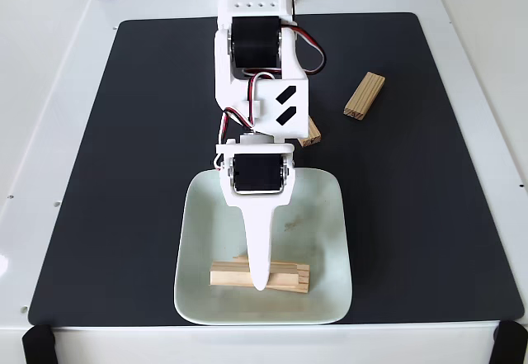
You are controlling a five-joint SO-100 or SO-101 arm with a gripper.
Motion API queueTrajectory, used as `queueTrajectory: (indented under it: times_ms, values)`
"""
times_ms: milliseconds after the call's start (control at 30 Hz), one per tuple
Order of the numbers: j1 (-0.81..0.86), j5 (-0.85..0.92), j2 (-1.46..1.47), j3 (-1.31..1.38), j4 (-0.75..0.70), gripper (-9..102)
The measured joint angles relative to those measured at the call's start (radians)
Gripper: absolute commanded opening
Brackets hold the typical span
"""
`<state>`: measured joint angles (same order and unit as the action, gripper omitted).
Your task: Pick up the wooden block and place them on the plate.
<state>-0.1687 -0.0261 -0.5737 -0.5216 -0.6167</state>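
Fixed view, looking down on table [49, 92] with black mat [148, 133].

Claw [259, 285] down over near part of plate [330, 215], tip against blocks lying there. Only one long white finger visible from above; second finger hidden beneath it, so cannot tell whether claw is apart, together or clamped on anything.

Blocks in plate [227, 276]: pale wood bars lying crosswise directly under claw tip, ends sticking out either side of finger. Looks like two, one slightly behind the other, but overlap and finger make count uncertain. Lying flat inside rim, near plate's front edge, likely because arm reaches in at a slant there.

Beyond claw, toward arm base: block [310, 135] on mat, mostly hidden behind wrist housing, just past plate's far edge. Further out, up and to right of claw: another block [364, 96] lying at a slant on mat, well apart from plate.

Judgement: either release or settle of a block in plate under way. Two blocks left on mat. Block beside wrist sits close to arm, awkward reach; slanted one needs wrist turn to match its angle.
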Motion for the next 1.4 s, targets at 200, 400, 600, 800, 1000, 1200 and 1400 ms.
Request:
queueTrajectory:
  times_ms: [200,400,600,800,1000,1200,1400]
  values:
    - [-0.014,-0.029,0.000,0.000,0.000,-1]
    - [-0.015,-0.029,-0.002,0.000,0.000,-1]
    - [-0.015,-0.029,-0.009,0.000,0.000,0]
    - [-0.009,-0.032,-0.017,0.000,-0.002,19]
    - [0.002,-0.032,-0.069,0.000,-0.002,27]
    - [0.000,-0.032,-0.084,-0.011,-0.002,27]
    - [0.002,-0.032,-0.084,-0.011,-0.002,27]
